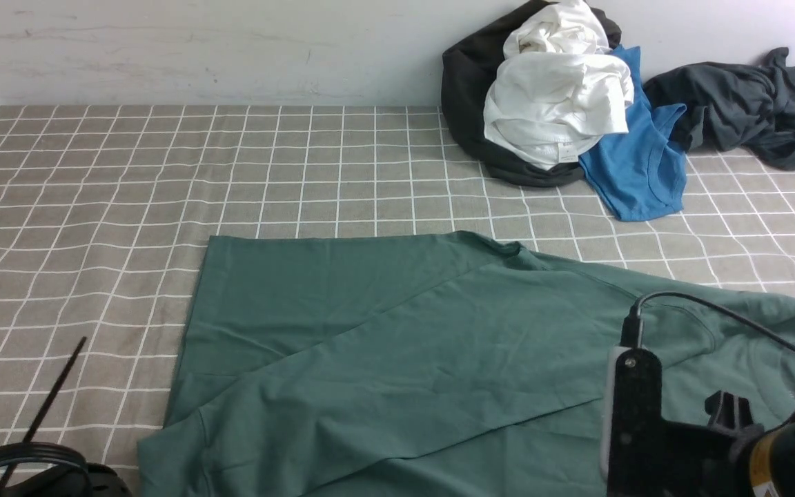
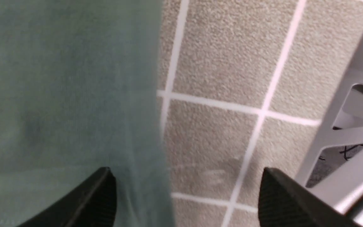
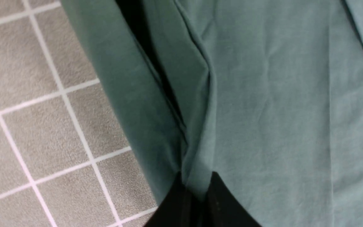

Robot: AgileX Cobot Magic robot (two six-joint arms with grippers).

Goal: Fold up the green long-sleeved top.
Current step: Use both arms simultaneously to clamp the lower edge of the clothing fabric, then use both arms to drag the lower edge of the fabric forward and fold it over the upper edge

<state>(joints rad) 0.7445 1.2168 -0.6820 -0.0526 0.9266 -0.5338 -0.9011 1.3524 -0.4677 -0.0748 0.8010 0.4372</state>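
Right gripper [image 3: 197, 186] pinches the smooth green top [image 3: 279, 110], seemingly a fold; left gripper [image 2: 187, 183] gapes.

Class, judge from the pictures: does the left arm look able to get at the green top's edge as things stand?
Probably yes. The left arm's jaws stand open right above the green long-sleeved top's edge on the checked tablecloth, with nothing between.

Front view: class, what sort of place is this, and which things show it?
Probably a robot test bench for folding clothes: a green long-sleeved top spread on a checked tablecloth, a heap of spare garments against the bare wall, and a robot arm in front.
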